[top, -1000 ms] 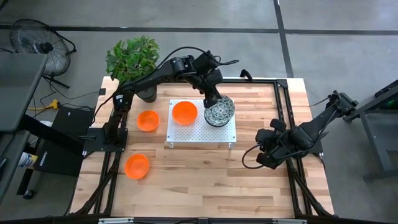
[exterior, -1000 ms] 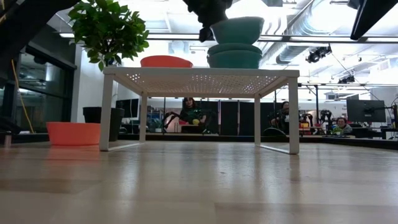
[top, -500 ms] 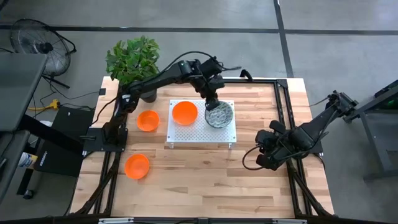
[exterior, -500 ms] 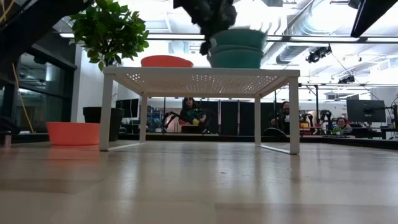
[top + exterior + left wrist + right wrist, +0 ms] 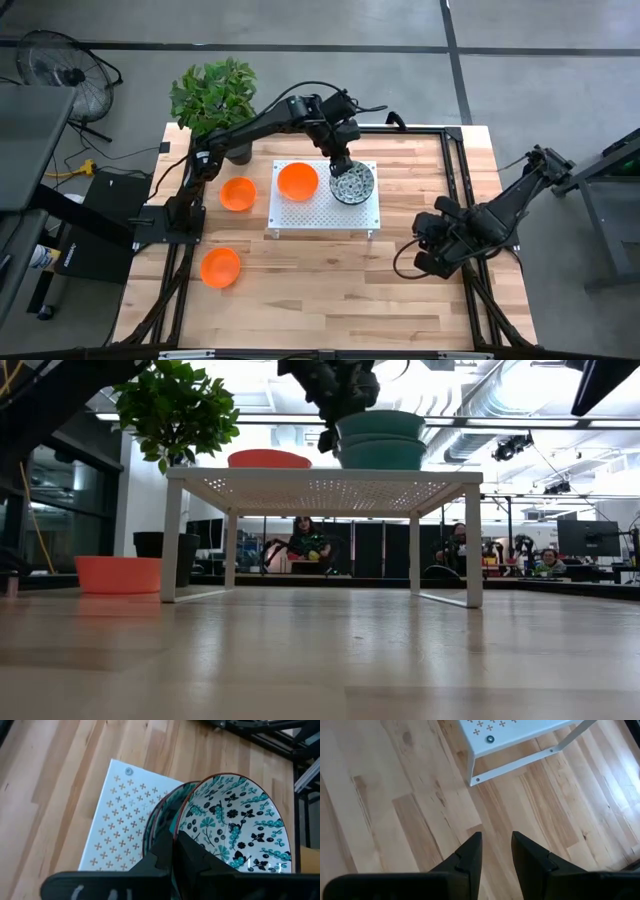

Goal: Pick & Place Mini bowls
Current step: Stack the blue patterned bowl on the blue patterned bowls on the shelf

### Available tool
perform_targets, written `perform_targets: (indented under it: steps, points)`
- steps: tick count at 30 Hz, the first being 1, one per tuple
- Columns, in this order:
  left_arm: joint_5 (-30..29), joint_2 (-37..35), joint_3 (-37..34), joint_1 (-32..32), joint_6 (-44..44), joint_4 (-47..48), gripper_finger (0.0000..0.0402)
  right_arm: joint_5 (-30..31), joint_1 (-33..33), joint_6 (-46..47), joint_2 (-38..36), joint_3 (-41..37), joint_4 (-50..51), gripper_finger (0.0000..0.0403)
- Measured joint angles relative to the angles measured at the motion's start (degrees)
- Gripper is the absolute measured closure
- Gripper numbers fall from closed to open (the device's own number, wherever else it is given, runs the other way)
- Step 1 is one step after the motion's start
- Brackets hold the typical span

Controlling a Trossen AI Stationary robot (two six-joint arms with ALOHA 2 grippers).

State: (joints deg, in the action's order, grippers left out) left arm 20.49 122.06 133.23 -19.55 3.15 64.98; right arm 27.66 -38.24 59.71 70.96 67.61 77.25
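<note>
**Seating the patterned bowl on its stack — don't let go early**

High view: my left gripper (image 5: 343, 160) is over the white perforated rack (image 5: 300, 214), pinching the rim of the top speckled bowl (image 5: 353, 182). That bowl sits on the rack's right half, an orange bowl (image 5: 297, 181) just beside it to the left. Two more orange bowls lie on the bench (image 5: 330, 290) left of the rack: one near (image 5: 237, 194), one further toward the front (image 5: 220, 267). My right gripper (image 5: 432, 262) waits high over the bench, right of the rack & well apart from every bowl.

Low view: the held bowl (image 5: 379, 426) looks nested on the one under it (image 5: 380, 453), roughly level. Gripper (image 5: 335, 385) comes in from above at its left rim. Can't tell if it's fully seated. Plant (image 5: 175, 405) stands behind the rack, out of my way.

Left wrist view: fingers (image 5: 165, 852) pressed together on the near rim of the patterned bowl (image 5: 234, 827); other rims of the stack (image 5: 159, 820) peek out beside it, offset toward the rack. To do this well, I reckon: lower till the weight's off me, keep the bowl flat & centred on the stack, open slowly, lift straight up so I don't drag the rim or tip the pile.

Right wrist view: my right fingers (image 5: 469, 856) spread a little, nothing between them; only bench & the rack's corner leg (image 5: 479, 779) ahead.
</note>
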Motion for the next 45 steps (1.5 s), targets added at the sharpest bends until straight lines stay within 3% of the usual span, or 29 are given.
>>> perform_targets:
  steps: [26,38,45]
  points:
    - [-2.2,0.0,0.0,0.1,-3.4,-1.0,0.0395,0.8,-1.1,0.5,0.0,0.0,0.0,0.0309]
    - [-0.5,0.0,0.0,0.1,-4.4,-1.6,0.0294,0.1,-1.1,0.5,0.0,0.0,0.0,0.0309]
    - [-0.5,0.0,0.0,0.1,-4.6,-4.3,0.0278,0.0,-1.1,0.5,0.0,0.0,0.0,0.0309]
